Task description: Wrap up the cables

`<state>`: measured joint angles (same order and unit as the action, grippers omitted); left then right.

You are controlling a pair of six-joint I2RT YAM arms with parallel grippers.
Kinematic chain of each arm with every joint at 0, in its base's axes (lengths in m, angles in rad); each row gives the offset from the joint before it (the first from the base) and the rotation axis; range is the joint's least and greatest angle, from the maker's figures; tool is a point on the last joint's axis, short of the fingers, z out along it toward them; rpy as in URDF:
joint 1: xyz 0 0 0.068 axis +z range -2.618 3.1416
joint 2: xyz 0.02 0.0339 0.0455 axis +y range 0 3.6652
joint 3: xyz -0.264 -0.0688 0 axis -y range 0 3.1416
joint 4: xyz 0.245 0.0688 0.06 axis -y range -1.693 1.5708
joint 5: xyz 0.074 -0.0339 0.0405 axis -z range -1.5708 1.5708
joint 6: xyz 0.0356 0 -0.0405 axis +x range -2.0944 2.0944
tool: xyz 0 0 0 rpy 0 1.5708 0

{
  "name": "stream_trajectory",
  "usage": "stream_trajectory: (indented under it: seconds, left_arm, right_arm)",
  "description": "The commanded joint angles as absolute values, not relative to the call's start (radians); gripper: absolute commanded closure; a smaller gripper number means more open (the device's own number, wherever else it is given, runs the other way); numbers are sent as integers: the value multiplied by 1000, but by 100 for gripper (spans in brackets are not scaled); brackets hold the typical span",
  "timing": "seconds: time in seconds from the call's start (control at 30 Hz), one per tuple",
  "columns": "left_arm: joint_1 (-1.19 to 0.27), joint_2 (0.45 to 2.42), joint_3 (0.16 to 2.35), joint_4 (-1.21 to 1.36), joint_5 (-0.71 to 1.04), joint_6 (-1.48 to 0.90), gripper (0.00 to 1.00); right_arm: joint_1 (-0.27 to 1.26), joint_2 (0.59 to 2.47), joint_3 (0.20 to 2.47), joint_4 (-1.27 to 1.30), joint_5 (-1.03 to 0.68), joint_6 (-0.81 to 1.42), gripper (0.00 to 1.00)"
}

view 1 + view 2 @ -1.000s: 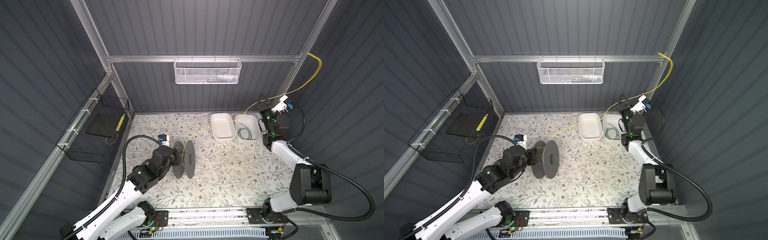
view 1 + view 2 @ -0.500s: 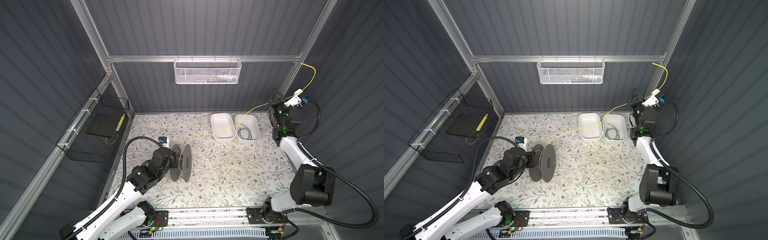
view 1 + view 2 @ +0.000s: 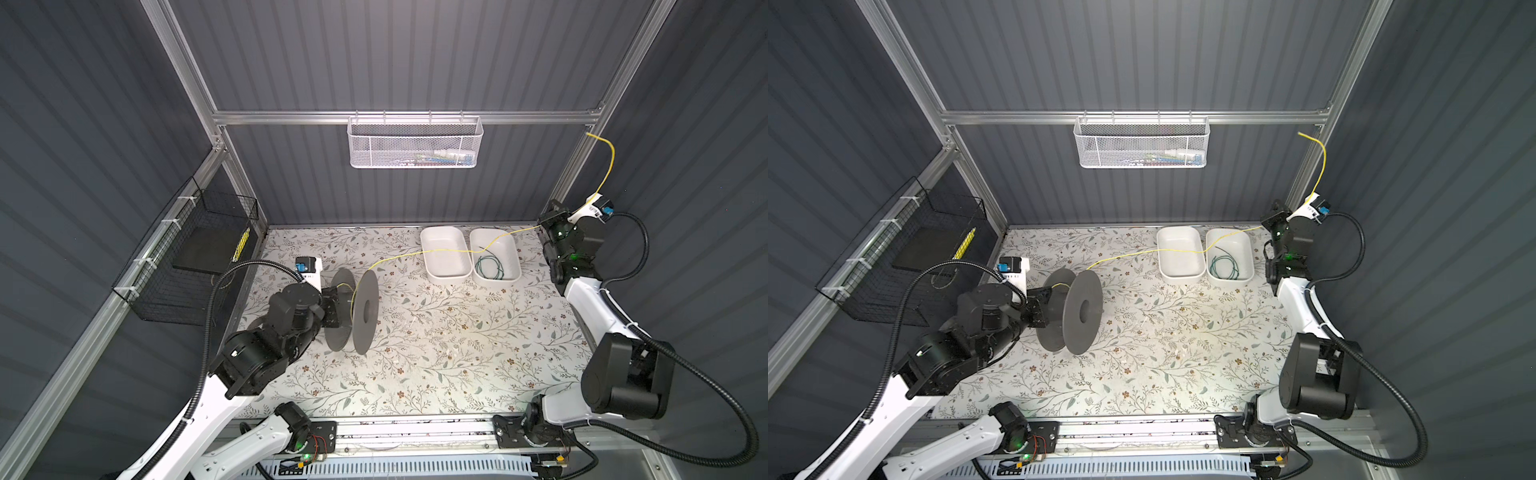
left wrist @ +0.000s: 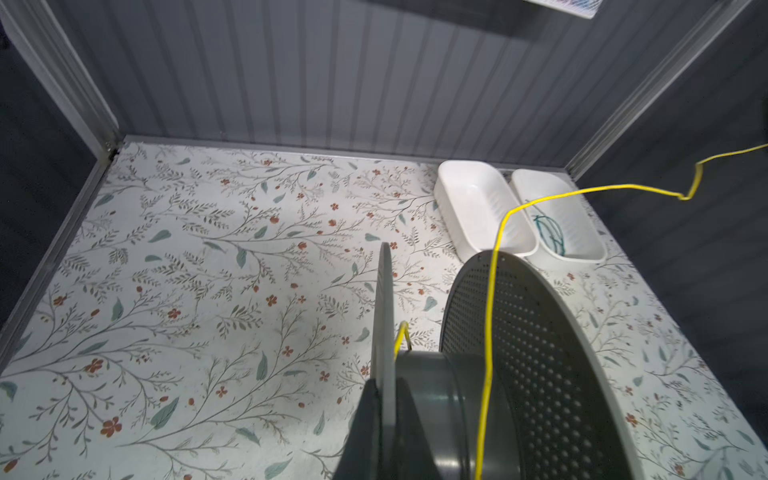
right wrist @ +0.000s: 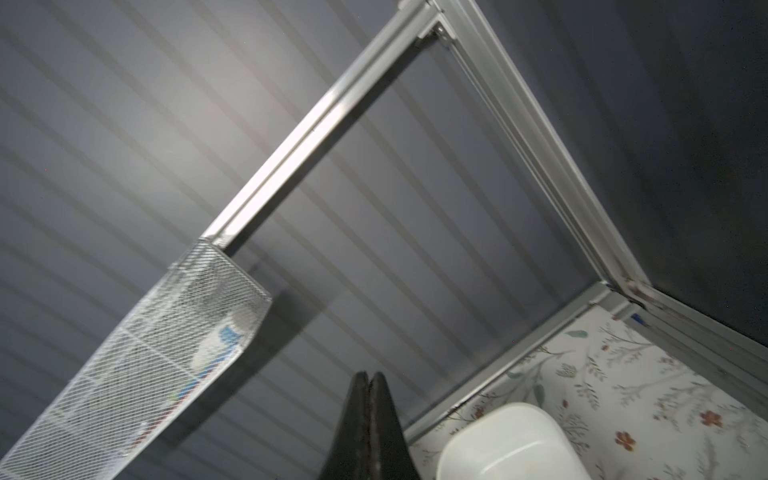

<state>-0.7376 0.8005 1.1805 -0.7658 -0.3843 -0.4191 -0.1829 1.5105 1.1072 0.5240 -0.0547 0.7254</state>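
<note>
Lit softly from overhead, brightest across the floral tabletop (image 3: 436, 340) in both top views, dim along the dark ribbed walls (image 3: 83, 166). Faint, short shadow beneath the spool (image 3: 368, 309); broader one behind the mesh basket (image 5: 137, 361). Pale sheen near the aluminium rail (image 5: 316, 129). Crisp and vivid on the cables (image 4: 489, 332); slightly smeared on the basket; soft on the spool close to the left wrist lens.

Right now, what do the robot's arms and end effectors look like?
Left arm and right arm: white links, black joints, black corrugated hoses, a white wrist camera with blue plug. Left end effector and right end effector: black, tapered fingers.
</note>
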Motion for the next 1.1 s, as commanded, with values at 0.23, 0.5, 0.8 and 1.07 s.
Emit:
stream_trajectory:
  seconds: [0.23, 0.5, 0.8, 1.07]
  left_arm:
    - [-732, 882, 1456, -764, -330, -384, 100]
    - [-731, 1065, 1603, -536, -386, -361, 100]
    - [-724, 1274, 1760, -444, -441, -297, 100]
    - [-692, 1377, 1673, -261, -560, -296, 100]
  right_arm:
    - [-68, 1513, 961, 449, 78, 577, 100]
    - [172, 1302, 607, 537, 171, 554, 100]
    - [457, 1161, 433, 522, 229, 618, 100]
    - [748, 937, 414, 387, 331, 665, 100]
